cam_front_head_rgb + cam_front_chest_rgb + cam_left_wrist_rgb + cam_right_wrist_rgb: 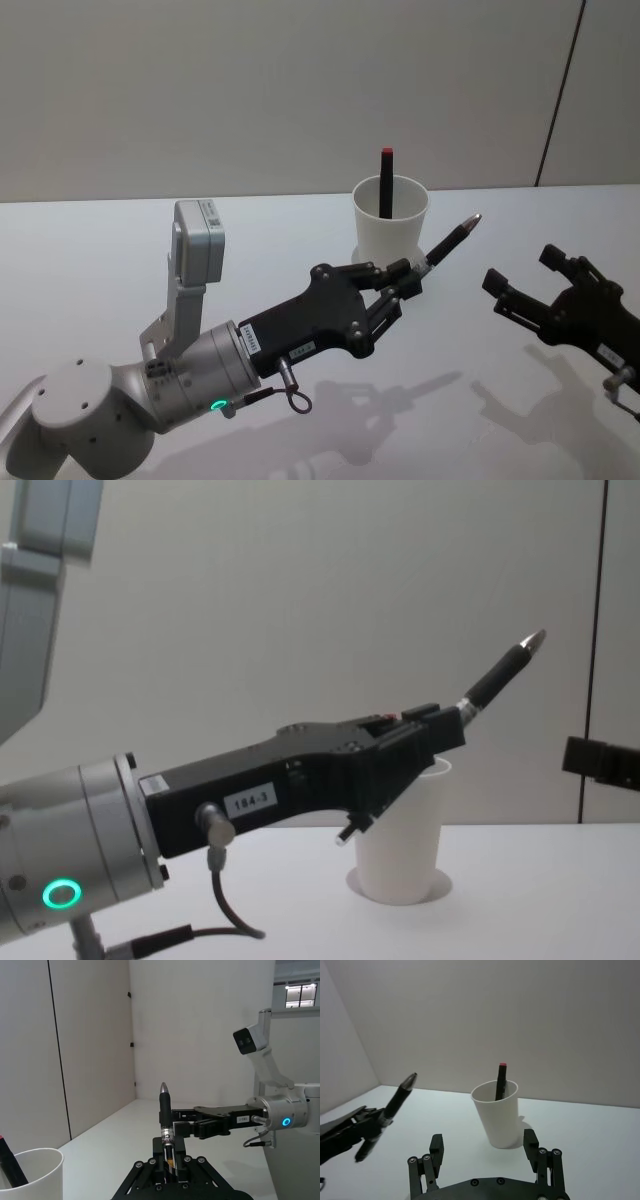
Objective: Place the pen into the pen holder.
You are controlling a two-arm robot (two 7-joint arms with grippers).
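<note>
Centre frame, head view: left pincer (412,275) clenched on pen (455,236) beside cup (390,225) holding marker (385,185); right pincer (522,268) released, lower right. Chest view: pen tip above rim.

Pen holder (499,1119) holding marker (500,1081), left gripper (372,1120) clasping pen (396,1104), right gripper (483,1138) fingers apart

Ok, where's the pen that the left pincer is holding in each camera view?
Head: the pen slants up from the left pincer, just right of the cup.
Left wrist: standing upright out of that pincer, cup close by.
Right wrist: slanting beside the cup, beyond the open right pincer.
Chest: tip high, above and right of the cup.
Shared landmark: the white cup.
</note>
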